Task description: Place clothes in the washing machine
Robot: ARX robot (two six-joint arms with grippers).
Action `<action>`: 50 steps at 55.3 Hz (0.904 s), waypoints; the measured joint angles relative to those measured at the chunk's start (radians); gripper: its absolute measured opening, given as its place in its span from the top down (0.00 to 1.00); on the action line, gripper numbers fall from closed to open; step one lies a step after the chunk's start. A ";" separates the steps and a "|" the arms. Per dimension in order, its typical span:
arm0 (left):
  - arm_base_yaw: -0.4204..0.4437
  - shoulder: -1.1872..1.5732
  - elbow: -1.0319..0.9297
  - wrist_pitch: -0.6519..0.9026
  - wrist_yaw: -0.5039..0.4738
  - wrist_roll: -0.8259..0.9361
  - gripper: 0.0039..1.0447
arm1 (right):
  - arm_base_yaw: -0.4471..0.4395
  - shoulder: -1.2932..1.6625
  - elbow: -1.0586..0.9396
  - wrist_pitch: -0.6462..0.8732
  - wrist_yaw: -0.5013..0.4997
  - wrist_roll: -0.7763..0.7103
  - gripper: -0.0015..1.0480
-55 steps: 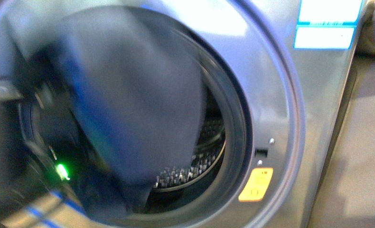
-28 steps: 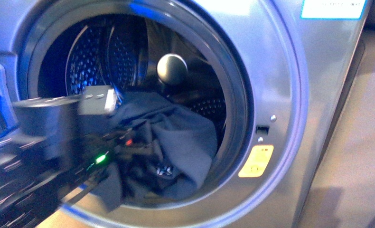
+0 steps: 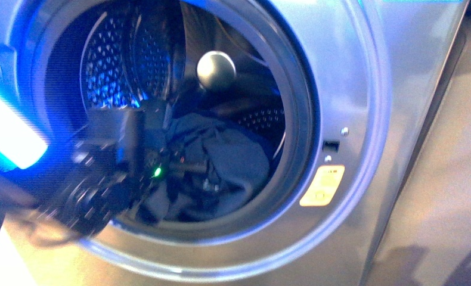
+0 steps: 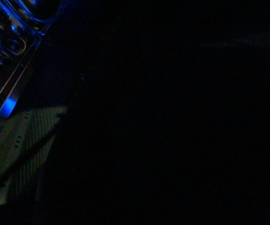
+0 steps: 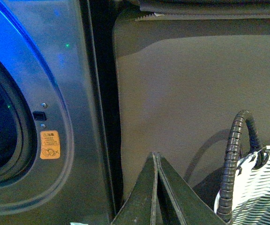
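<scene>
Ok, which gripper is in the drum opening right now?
The left gripper, reaching into the washing machine at the navy clothes. The right gripper is outside it, shut and empty, beside a woven basket.

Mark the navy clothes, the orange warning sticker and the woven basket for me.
navy clothes (image 3: 236,164), front view, crumpled middle of the heap.
orange warning sticker (image 5: 49,144), right wrist view, sticker's centre.
woven basket (image 5: 264,199), right wrist view, white woven side.

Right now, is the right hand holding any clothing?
No: the right wrist view shows the right hand shut and empty, out beside the washing machine.
</scene>
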State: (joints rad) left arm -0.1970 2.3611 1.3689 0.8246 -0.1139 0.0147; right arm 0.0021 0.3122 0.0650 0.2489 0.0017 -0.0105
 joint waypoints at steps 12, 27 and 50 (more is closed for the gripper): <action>-0.002 0.054 0.105 -0.041 -0.010 -0.027 0.88 | 0.000 -0.055 -0.022 -0.035 0.000 0.000 0.98; -0.009 0.116 0.224 -0.080 -0.014 -0.052 0.88 | 0.000 -0.125 -0.061 -0.060 0.000 0.000 0.98; -0.049 0.126 0.258 -0.066 0.039 -0.059 0.88 | 0.000 -0.308 -0.060 -0.247 0.000 0.000 0.98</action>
State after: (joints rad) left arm -0.2459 2.4874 1.6272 0.7582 -0.0746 -0.0444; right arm 0.0021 0.0044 0.0051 0.0017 0.0017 -0.0105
